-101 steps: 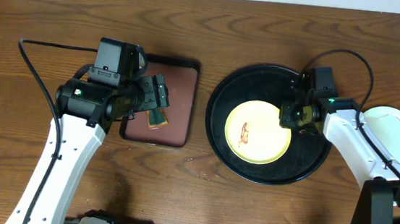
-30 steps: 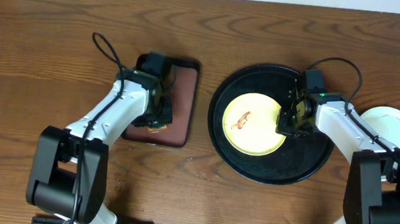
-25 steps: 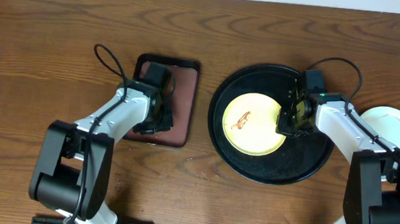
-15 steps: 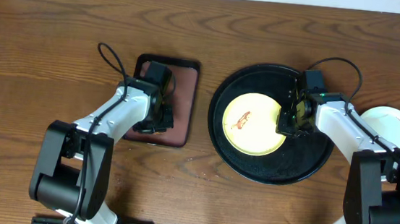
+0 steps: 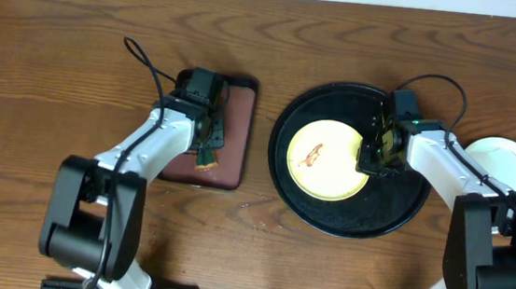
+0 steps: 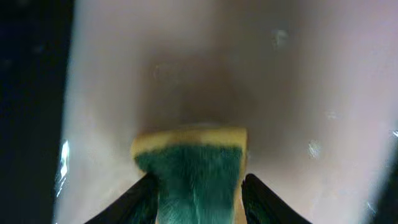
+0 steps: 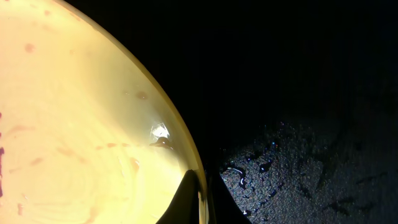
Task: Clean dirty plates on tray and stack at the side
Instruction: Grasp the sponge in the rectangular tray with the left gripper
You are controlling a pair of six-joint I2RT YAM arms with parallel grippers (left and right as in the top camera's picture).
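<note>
The right gripper (image 7: 202,198) pinches the rim of the pale yellow plate (image 7: 81,112) lying on the wet black tray (image 7: 298,155) under it; so thin a bite could slip under scrubbing. The left gripper (image 6: 199,186) clamps a green-faced sponge (image 6: 189,165) over the maroon tray (image 6: 298,74); it might twist loose.

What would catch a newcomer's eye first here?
The pale yellow plate, marked with a red-brown smear, stands out bright against the black tray right of centre. The right gripper is pinching the plate's right rim. On the left, the left gripper holds a green-and-yellow sponge at the maroon tray.
</note>
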